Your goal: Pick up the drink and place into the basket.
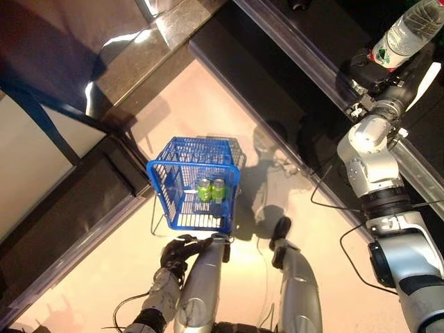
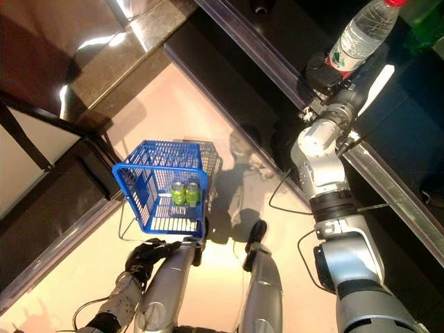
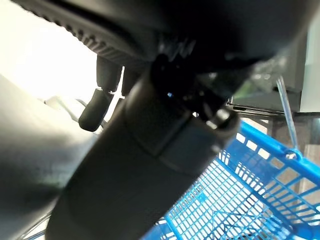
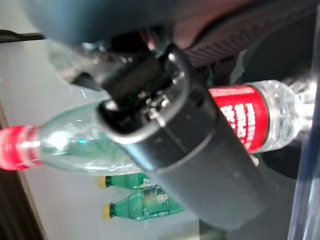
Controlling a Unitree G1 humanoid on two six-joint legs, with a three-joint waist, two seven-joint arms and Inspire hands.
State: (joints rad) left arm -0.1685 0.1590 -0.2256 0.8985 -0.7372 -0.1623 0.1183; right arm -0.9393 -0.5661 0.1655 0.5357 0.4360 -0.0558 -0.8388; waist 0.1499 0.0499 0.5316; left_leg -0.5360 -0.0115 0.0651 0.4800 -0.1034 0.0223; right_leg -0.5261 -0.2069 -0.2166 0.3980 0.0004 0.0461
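Observation:
A clear drink bottle (image 1: 409, 31) with a red label (image 4: 240, 120) and red cap stands at the upper right, on a dark shelf. My right hand (image 1: 371, 73) is closing round its lower part. The blue wire basket (image 1: 166, 163) hangs low in the middle, above the pale floor, and holds two green cans (image 1: 211, 189). Just below it, my left hand (image 1: 182, 251) has its fingers curled at the basket's thin wire handle (image 1: 154, 218). The left wrist view shows the basket's blue mesh (image 3: 250, 200) right past the thumb.
A dark shelf with a metal rail (image 1: 312, 62) runs diagonally across the upper right. Two green bottles (image 4: 145, 202) stand in front of a pale surface beyond the clear bottle. A dark counter (image 1: 62, 222) borders the floor on the left.

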